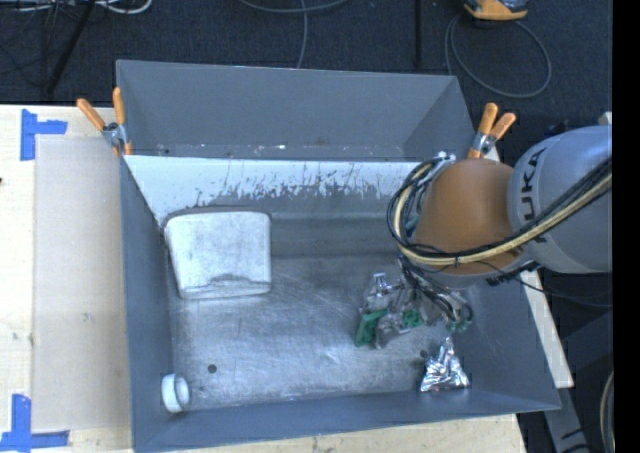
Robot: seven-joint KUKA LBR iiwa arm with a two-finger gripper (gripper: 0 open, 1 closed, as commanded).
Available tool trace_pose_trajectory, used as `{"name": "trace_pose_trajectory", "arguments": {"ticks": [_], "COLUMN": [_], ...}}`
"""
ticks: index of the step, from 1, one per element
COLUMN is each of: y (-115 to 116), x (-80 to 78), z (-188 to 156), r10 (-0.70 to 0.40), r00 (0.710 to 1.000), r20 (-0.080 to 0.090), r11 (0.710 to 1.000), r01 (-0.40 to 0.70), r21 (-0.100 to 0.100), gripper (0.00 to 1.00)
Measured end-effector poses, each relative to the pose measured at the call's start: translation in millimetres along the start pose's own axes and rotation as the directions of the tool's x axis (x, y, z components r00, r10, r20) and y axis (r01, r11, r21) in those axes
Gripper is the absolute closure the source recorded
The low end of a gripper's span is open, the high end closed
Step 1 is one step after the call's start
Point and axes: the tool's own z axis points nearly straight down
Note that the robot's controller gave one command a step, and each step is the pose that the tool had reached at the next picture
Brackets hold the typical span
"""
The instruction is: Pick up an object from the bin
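Observation:
My gripper [384, 295] reaches down below the orange wrist cover, at the right side of the bin floor. A small green thing [371, 329] lies right under and against its lower end; whether it is gripped I cannot tell. A crumpled piece of silver foil [442, 370] lies a little to the lower right, near the bin's front right corner and apart from the gripper.
A white rectangular block [220, 252] rests at the left of the bin floor, against the back slope. A small white cap [174, 392] lies in the front left corner. The arm and its cables hang over the bin's right wall.

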Motion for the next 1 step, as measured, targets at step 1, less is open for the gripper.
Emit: {"name": "trace_pose_trajectory", "arguments": {"ticks": [1], "y": [-5.4], "x": [-7.6], "z": [-142.6], "r10": [0.035], "r00": [0.999], "r20": [0.015], "r11": [0.999], "r01": [-0.035], "r21": [0.003], "gripper": [1.0]}}
